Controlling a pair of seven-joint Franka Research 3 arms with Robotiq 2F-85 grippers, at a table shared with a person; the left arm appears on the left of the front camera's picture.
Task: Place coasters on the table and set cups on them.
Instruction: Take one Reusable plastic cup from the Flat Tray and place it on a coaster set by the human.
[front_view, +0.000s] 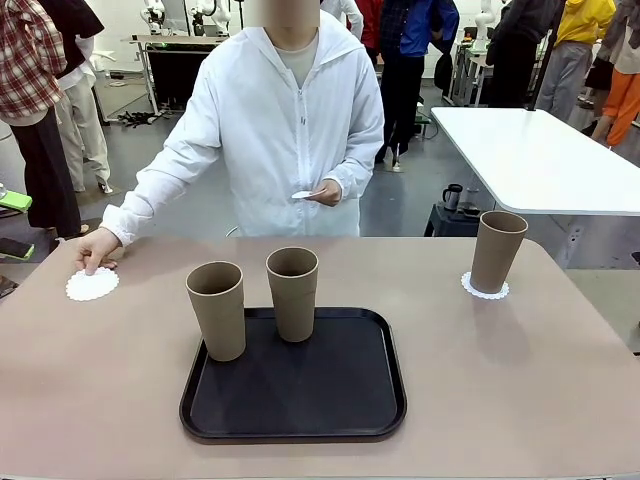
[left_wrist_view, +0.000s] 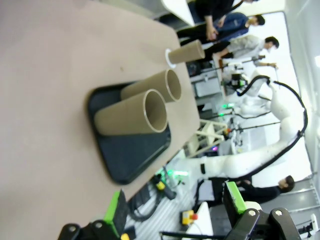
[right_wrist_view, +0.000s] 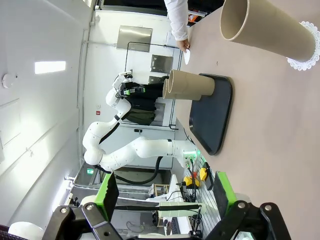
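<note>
Left gripper (left_wrist_view: 175, 202): jaws spread wide, nothing between the green pads, well apart from the cups. Right gripper (right_wrist_view: 165, 192) is the same story, wide open and empty.

Out on the table (front_view: 520, 390), the black tray (front_view: 300, 395) sits near and centre. Two cups stand upright on its far half, the left cup (front_view: 217, 310) and the middle cup (front_view: 292, 293), close together but apart.

Far right, the third cup (front_view: 497, 250) stands upright on a coaster (front_view: 484, 291), with the lace edge showing round its base.

Far left, a second coaster (front_view: 92, 284) lies flat on the table, and the person's hand (front_view: 97, 250) has its fingertips down on it. The person's other hand (front_view: 325, 192) holds a third coaster (front_view: 303, 194) up at the waist, off the table.
</note>
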